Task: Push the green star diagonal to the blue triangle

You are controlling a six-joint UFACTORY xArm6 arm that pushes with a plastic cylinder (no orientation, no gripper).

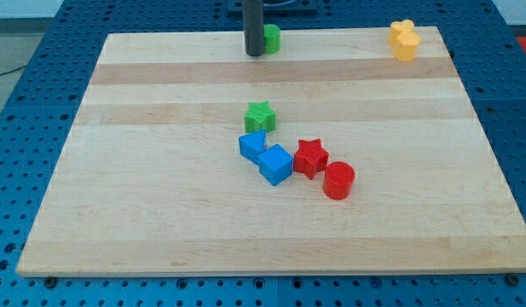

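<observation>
The green star [260, 115] lies near the board's middle. The blue triangle [252, 144] sits just below it, nearly touching, slightly to the view's left. My tip [255, 54] is at the board's top edge, far above the star. It stands against the left side of a second green block [271, 38], whose shape is partly hidden by the rod.
A blue cube [276, 164] touches the triangle's lower right. A red star [310, 157] and a red cylinder [338, 180] lie to its right. A yellow block [404, 39] sits at the top right corner. The wooden board [143, 205] rests on a blue pegboard table.
</observation>
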